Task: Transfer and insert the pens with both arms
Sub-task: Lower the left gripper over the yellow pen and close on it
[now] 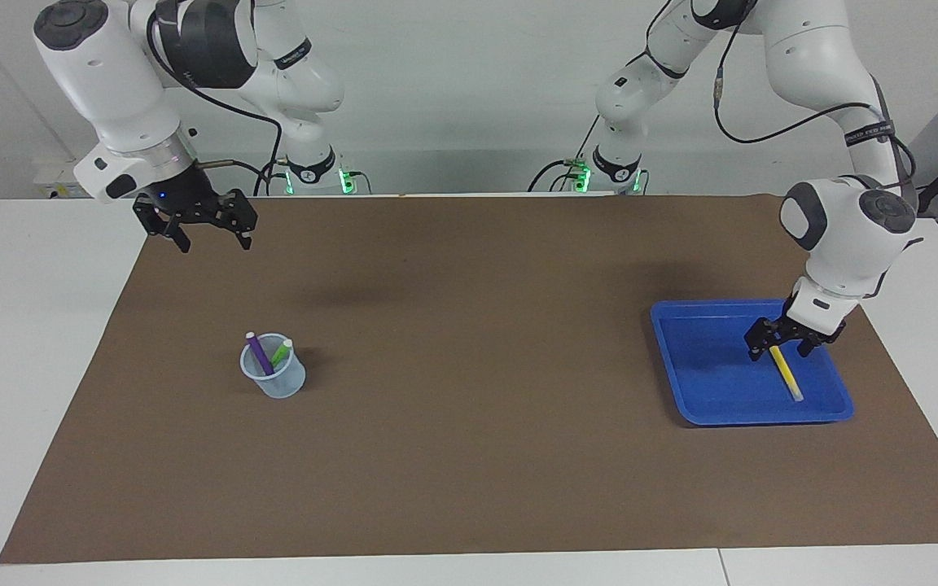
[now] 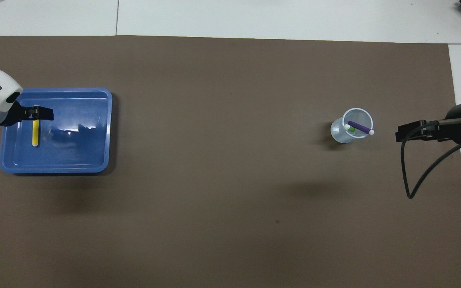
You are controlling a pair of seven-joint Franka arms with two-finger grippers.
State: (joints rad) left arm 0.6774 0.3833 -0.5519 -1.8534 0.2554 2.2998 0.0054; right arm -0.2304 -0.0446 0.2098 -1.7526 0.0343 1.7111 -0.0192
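In the shallow blue plastic tray (image 1: 709, 407), the left gripper (image 1: 778, 351) hovers above the slim yellow pen (image 1: 786, 373), fingers spread. The right gripper (image 1: 213, 241), spread too, hangs over the brown mat (image 1: 469, 456), well apart from the tray

In the cup (image 1: 273, 377), the lower ends of the purple pen (image 1: 257, 352) and the green pen (image 1: 281, 352) blurred behind the translucent wall. The left hand (image 1: 778, 350) covered the yellow pen's (image 1: 786, 374) end nearer the robots. In the overhead view, both arms were cut off by the side edges.

Blue tray (image 1: 685, 370), clear cup (image 1: 278, 382), brown mat (image 1: 469, 456)
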